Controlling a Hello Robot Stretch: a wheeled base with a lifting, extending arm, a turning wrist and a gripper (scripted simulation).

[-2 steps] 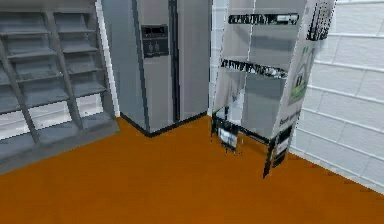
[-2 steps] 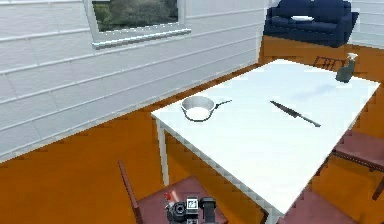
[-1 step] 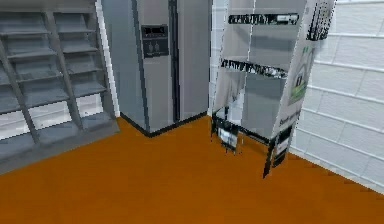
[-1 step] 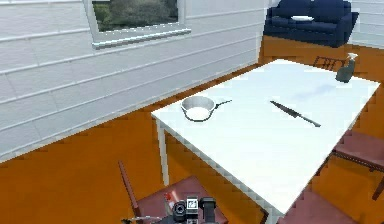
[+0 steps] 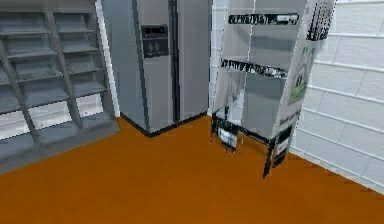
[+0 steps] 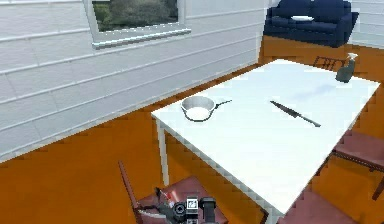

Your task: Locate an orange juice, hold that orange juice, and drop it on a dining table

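**Tool low beside the table, its grip unreadable**

The tool (image 6: 175, 211) sits at the bottom edge of the arm side view. A red-brown chair (image 6: 150, 207) is right at and behind it, so I cannot tell the state of its fingers or whether it holds anything. Just beyond the tool stands the white table (image 6: 250, 150). A pale pan (image 6: 198, 108) lies on it, almost straight out from the tool. A knife (image 6: 294, 113) lies farther out, toward the view's right. Well away from the tool, at the table's far corner, stands a dark upright container (image 6: 346, 68), too small to tell whether it is the orange juice. Far beyond that is a blue sofa (image 6: 312, 20). In the forward view a grey fridge (image 5: 160, 60) stands beside grey shelves (image 5: 50, 70).
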